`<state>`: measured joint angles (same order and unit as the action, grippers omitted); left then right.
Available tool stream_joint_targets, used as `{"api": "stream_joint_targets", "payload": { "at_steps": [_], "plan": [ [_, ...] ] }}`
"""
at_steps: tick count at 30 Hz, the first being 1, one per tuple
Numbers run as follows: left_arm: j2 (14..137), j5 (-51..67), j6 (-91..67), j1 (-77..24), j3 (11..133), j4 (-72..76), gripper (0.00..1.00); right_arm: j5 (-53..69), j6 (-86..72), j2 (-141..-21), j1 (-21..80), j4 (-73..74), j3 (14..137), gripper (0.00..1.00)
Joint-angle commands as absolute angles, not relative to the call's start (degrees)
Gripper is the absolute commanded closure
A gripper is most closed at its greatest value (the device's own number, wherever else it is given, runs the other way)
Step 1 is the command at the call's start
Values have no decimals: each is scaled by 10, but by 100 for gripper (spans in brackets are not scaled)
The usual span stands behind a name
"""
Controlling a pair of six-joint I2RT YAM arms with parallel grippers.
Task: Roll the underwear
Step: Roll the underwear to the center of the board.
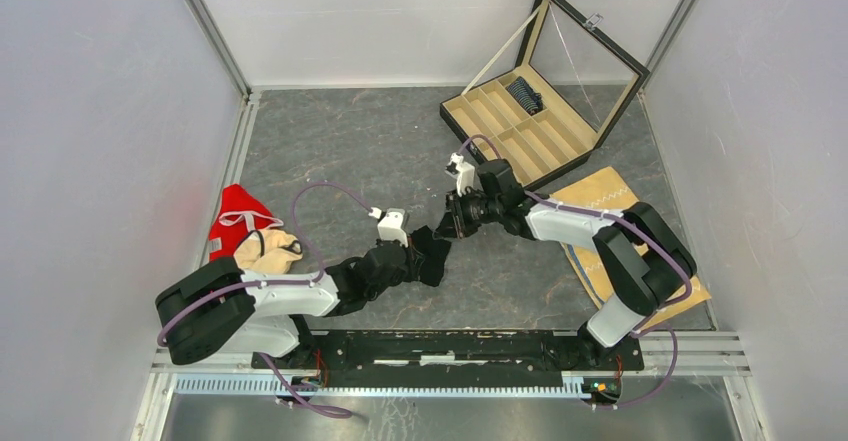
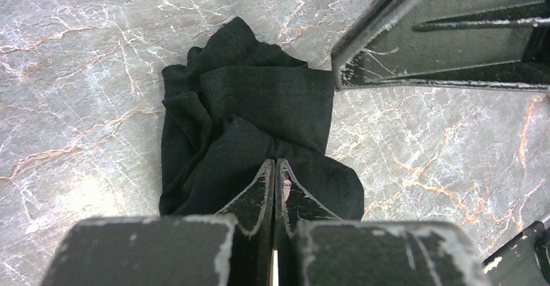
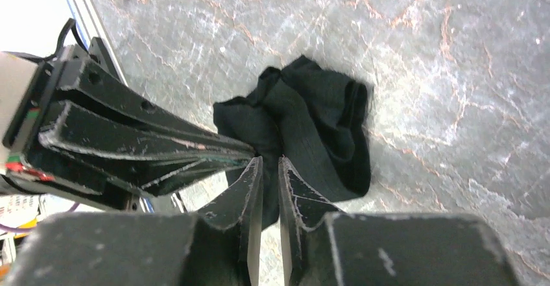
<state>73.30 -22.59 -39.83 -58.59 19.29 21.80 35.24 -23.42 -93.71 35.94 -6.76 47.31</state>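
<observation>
Grey marbled tabletop (image 1: 380, 151), on which black underwear (image 2: 259, 111) is seen bunched mid-table, judged not yet rolled. It is pinched by the closed left pincer (image 2: 275, 169); the right pincer (image 3: 270, 166) is held just ajar at its edge. 1 dark striped roll (image 1: 523, 94) is already lodged in the box (image 1: 495, 111).

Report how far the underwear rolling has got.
Done, it seems: one dark striped bundle lies in a compartment of the open box. In hand: the black underwear is bunched on the table, not a neat roll. The left gripper is shut on it, and the right gripper sits close beside, jaws slightly apart. Left: roll the black pair tight, then probably box it.
</observation>
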Motion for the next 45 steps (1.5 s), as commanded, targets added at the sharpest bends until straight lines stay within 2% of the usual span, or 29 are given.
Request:
{"api": "stream_joint_targets", "payload": {
  "at_steps": [1, 9, 20, 37, 45],
  "plan": [
    [728, -244, -410, -584, 177, 197, 98, 320, -250, -963, 378, -104, 505, 85],
    [728, -242, -412, -584, 175, 196, 98, 284, -266, -1016, 401, -137, 515, 93],
    [742, -268, -446, -580, 176, 140, 98, 138, -214, -1043, 404, -52, 513, 98],
    [691, -262, -482, -578, 138, 79, 98, 100, -193, -1042, 404, -26, 513, 98],
    [746, -241, -474, -571, 154, 109, 98, 127, -171, -1008, 405, -46, 507, 93]
  ]
}}
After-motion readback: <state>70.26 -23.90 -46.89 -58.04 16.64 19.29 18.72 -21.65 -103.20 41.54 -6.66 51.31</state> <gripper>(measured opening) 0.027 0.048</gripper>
